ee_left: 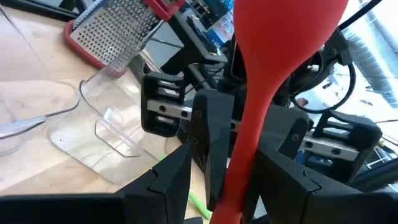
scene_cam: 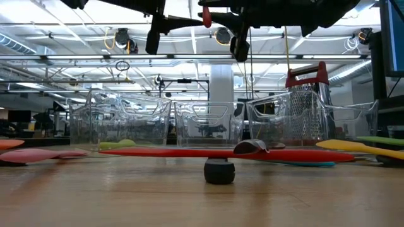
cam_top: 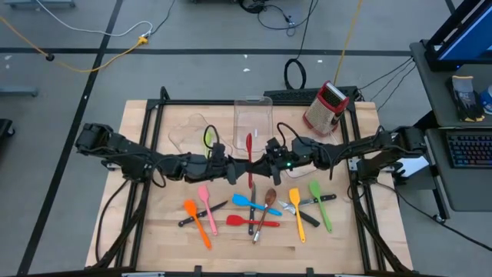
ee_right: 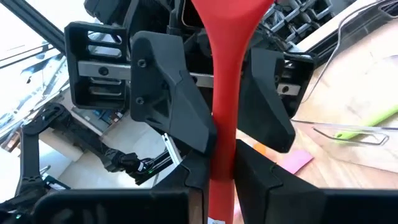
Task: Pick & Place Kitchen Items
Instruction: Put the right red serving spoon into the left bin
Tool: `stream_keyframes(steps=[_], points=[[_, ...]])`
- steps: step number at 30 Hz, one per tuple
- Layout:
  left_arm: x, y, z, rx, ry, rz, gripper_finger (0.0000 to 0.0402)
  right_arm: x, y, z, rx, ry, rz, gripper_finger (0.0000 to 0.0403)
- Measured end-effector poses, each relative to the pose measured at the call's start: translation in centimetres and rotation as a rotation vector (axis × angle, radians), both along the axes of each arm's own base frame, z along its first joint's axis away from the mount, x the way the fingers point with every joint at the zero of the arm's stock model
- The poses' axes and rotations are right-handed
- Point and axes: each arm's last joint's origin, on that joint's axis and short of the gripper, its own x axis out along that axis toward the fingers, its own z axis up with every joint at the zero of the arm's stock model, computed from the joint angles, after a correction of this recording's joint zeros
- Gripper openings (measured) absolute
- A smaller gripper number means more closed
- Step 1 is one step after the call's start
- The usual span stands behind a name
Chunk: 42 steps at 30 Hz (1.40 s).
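Observation:
A red spatula (cam_top: 249, 148) hangs above the table's middle, roughly level, its broad head toward the far edge. My right gripper (ee_right: 222, 171) comes from the right and is shut on its thin handle. My left gripper (ee_left: 235, 186) comes from the left and is open, with a finger on each side of the same handle (ee_left: 239, 168). Below them on the wood lie an orange spatula (cam_top: 198, 223), a pink one (cam_top: 204, 197), a blue one (cam_top: 245, 201), a second red one (cam_top: 243, 221), a brown spoon (cam_top: 267, 203), a yellow spatula (cam_top: 297, 212) and a green one (cam_top: 320, 203). My right gripper pinches the red spatula's thin handle (ee_right: 224, 146) between its two fingers, below the broad head. The fingers come level from the table's right and lie across the handle. The spatula is lifted clear of the table. Of my left gripper I cannot tell whether its fingers touch the handle.
A tall clear bin (cam_top: 254, 117) stands behind the grippers. Another clear bin (cam_top: 187, 135) with a yellow-green utensil (cam_top: 208, 137) sits to its left. The red-topped box grater (cam_top: 325, 108) leans at the far right. Black-handled knives (cam_top: 201, 212) lie among the utensils.

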Motion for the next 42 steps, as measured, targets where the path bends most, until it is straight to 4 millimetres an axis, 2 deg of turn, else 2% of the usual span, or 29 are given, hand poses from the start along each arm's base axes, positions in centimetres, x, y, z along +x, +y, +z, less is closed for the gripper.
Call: stream_keyframes(steps=[15,19,25,33,42], points=[[0.3,1.6,0.0,-0.032,-0.001,-0.013,0.0168,0.0,-0.1,-0.1,0.003,0.006,-0.025,0.0038],[0.3,2.0,0.0,-0.041,-0.002,-0.025,0.0128,0.0,-0.1,-0.1,0.001,0.011,-0.033,0.0038],[0.4,2.2,0.0,-0.014,0.008,-0.043,0.0027,0.0,-0.1,-0.4,0.010,0.041,-0.030,0.0038],[0.4,2.2,-0.1,-0.004,0.012,-0.049,0.0020,0.0,-0.1,-0.5,0.016,0.054,-0.030,0.0040],[0.3,2.3,-0.1,-0.025,0.007,-0.017,0.0017,0.0,0.0,-0.5,0.005,0.055,-0.025,0.0131]])
